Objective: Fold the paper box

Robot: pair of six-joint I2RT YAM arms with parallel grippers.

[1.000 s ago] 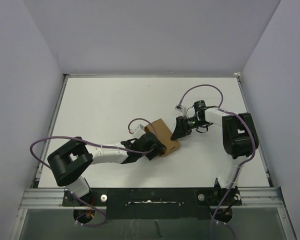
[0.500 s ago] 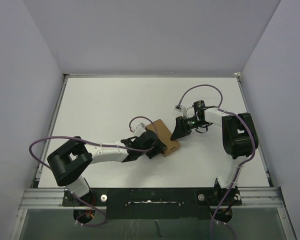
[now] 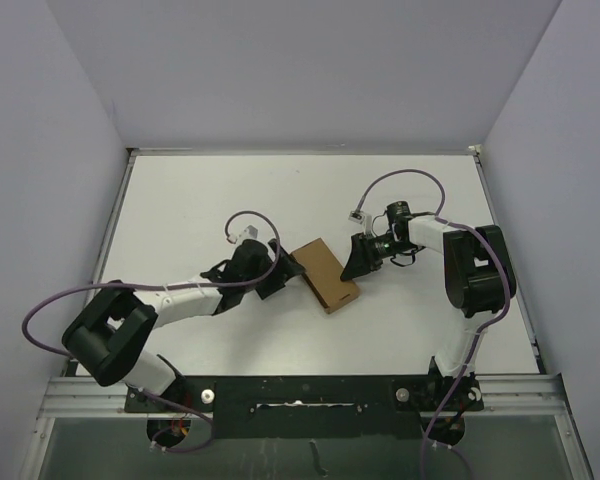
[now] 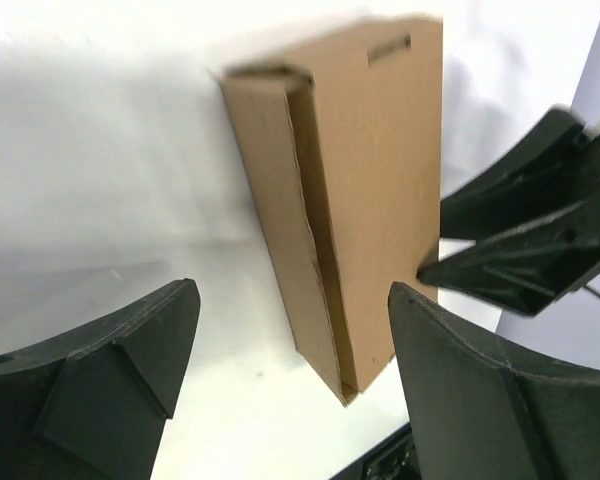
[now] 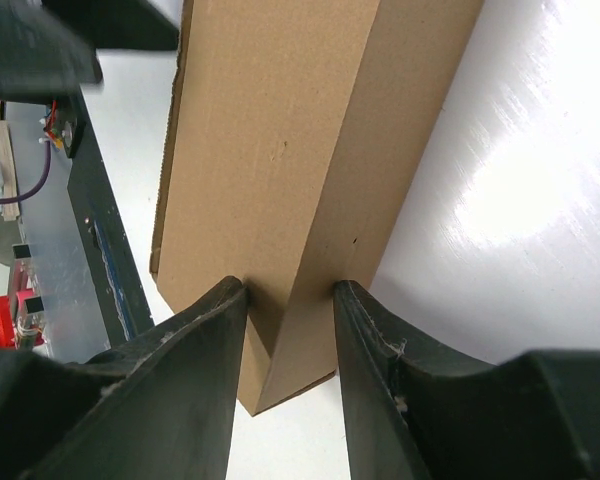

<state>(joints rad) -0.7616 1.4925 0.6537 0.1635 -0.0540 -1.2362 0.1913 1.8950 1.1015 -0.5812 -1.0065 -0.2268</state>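
White table point(image 3: 180, 200), pale lilac walls point(image 3: 280, 70)

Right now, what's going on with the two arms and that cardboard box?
The right gripper is closed on the right side of the paper box, which lies folded into a flat rectangular shape on the white table. The left gripper is open and holds nothing, sitting just off the box's left side without touching it. A long seam on the box's side looks slightly open.
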